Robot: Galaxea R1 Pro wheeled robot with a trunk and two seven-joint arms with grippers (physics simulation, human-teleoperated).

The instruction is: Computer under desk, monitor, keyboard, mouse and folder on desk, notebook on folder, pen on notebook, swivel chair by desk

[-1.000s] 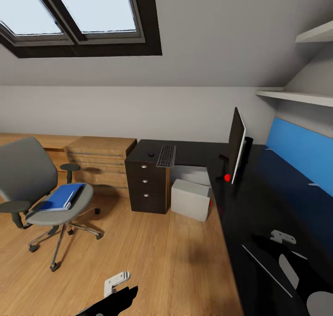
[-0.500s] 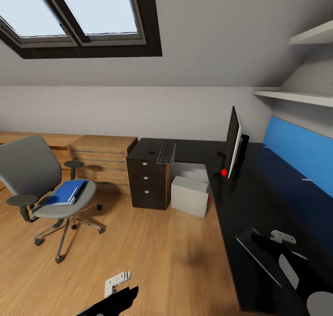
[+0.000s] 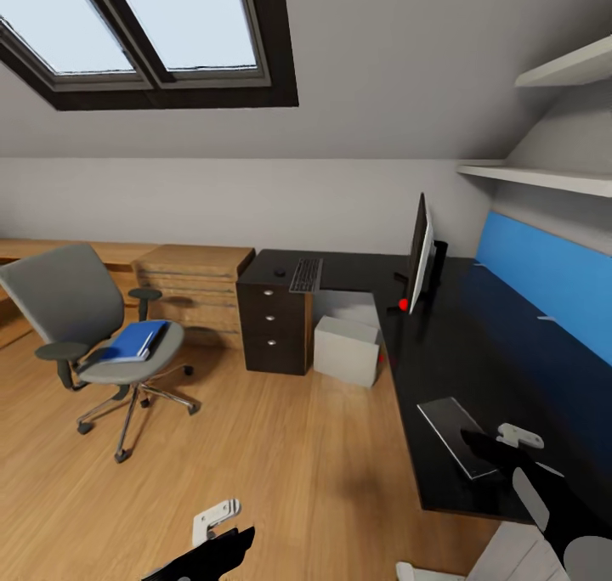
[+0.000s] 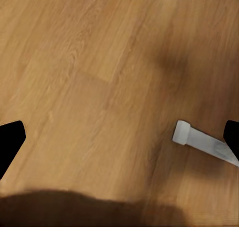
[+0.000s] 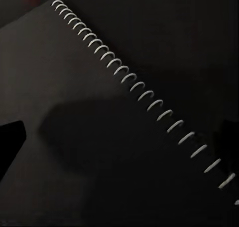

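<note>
Backing away, the camera now shows more of the glossy black L-shaped desk (image 3: 442, 352). Both grippers hang with fingers spread and empty, the right gripper (image 3: 518, 436) above the dark spiral-bound notebook (image 3: 456, 424) near the desk's front edge, the left gripper (image 3: 214, 518) over the wooden floor (image 3: 280, 454). A flat bright blue folder (image 3: 134, 341) lies on the grey-upholstered swivel chair (image 3: 93, 326).

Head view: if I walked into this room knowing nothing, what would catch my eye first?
Probably the skylight set in the sloping ceiling, then the long black desk running along the right wall beneath a bright blue wall panel. On the wooden floor to the left stands a grey swivel chair with a blue folder lying on its seat, and a monitor stands on the desk near its corner.
</note>
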